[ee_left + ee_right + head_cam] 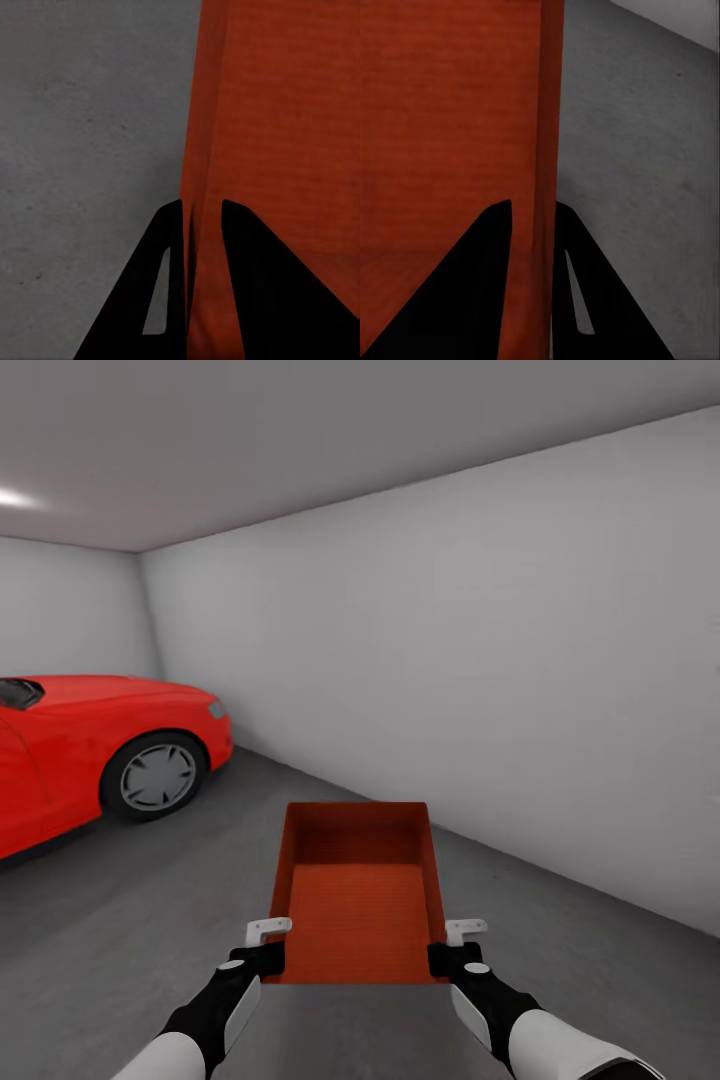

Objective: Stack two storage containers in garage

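- The storage container (358, 895) sits in the lower centre of the head view, carried between both arms above the dark concrete floor (150, 920) of the garage, open side up and empty.
- The left gripper (268, 945) pinches the container's left side wall near the nearest corner; in the left wrist view its two dark fingers (161, 300) stand one on each side of the thin red wall (196, 150).
- The right gripper (452, 945) does the same on the right side wall, with the wall (547, 112) running between its fingers (480, 292) in the right wrist view.
- Judged from its thin plain walls and bare inside, the bin is likely light and fairly stiff, though a wall held by one edge could flex; the smooth sides may slip if the pinch loosens.
- Gripping both long walls near one end, as now, leaves the far end hanging out, so a hold nearer mid-length would probably balance better.
- The red car (90, 750) at mid left is cut off by the frame edge, only its front part showing.
- The container's underside is hidden, and how high it hangs above the floor cannot be told.
- A ceiling light (12, 498) at the upper left is clipped.
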Tool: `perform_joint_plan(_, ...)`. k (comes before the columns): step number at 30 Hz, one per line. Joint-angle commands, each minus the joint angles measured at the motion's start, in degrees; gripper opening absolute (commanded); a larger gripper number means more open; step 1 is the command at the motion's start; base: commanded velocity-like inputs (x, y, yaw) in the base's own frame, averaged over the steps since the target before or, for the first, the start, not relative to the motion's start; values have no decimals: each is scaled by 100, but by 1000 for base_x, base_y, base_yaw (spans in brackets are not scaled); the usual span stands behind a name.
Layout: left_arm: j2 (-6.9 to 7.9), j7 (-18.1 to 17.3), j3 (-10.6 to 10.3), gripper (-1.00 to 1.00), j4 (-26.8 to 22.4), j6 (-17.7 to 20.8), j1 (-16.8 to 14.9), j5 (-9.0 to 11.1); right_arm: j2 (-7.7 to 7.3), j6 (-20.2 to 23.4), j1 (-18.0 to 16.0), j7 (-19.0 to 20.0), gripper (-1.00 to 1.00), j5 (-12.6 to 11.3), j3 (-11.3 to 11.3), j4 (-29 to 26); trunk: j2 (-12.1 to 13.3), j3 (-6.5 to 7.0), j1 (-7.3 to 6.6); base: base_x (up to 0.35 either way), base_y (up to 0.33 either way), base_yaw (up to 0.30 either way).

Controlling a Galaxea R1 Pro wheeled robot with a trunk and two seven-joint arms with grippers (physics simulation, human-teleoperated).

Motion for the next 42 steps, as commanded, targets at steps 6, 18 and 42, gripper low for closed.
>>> perform_joint_plan(6,53,196,180,-100,-95,42,0,-94,-29,-28,-2,-36,-100,-76,-119,21,-5,-3,2,203,57,-244)
perform_joint_plan(18,54,201,180,-100,-95,42,-1,-94,-29,-27,-2,-36,-100,-77,-118,21,-5,-3,2,310,110,-244)
perform_joint_plan(42,63,201,180,-100,-88,42,0,-94,-29,-30,-2,-36,-100,-76,-120,21,-5,-3,2,313,131,-244)
